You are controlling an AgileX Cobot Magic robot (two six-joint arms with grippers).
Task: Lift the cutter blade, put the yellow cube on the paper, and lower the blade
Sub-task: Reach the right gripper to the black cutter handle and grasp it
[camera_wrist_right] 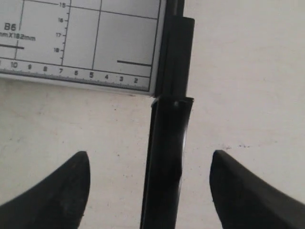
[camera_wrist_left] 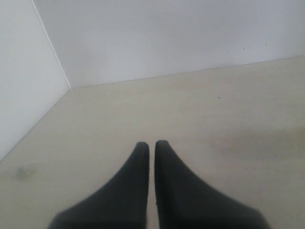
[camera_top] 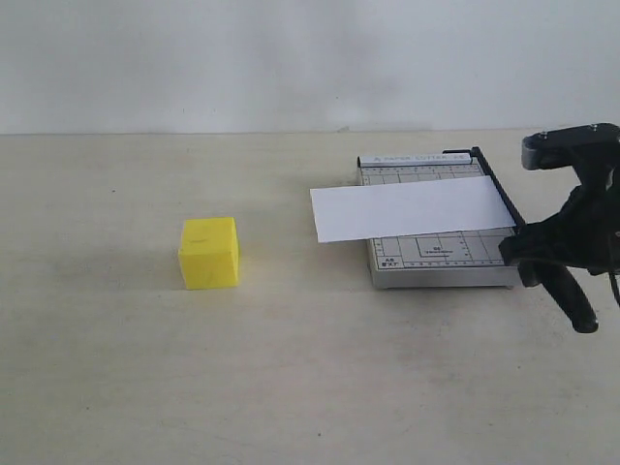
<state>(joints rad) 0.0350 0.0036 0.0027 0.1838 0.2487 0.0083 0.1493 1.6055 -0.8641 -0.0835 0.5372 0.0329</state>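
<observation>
Surface: pale beige tabletop [camera_top: 291, 387], plain white wall [camera_top: 291, 58] behind.
Trimmer: small grey gridded trimmer base [camera_top: 441, 254] near the right edge.
Blade: long thin black cutter blade [camera_top: 497, 197] lies flat along the base's right side, thick handle towards the near edge.
Paper: plain white rectangular paper [camera_top: 412, 208] lies across the base, overhanging leftward.
Cube: bright yellow cube [camera_top: 209, 253] left of centre, well apart from the paper.
Right arm: black right gripper [camera_wrist_right: 150, 153], jaws wide apart astride the handle, not touching.
Left arm: black left gripper [camera_wrist_left: 151, 145], jaws nearly together, holding nothing.

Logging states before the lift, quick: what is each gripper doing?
Left gripper: closed, empty.
Right gripper: open, straddling the cutter blade handle, not gripping.
</observation>
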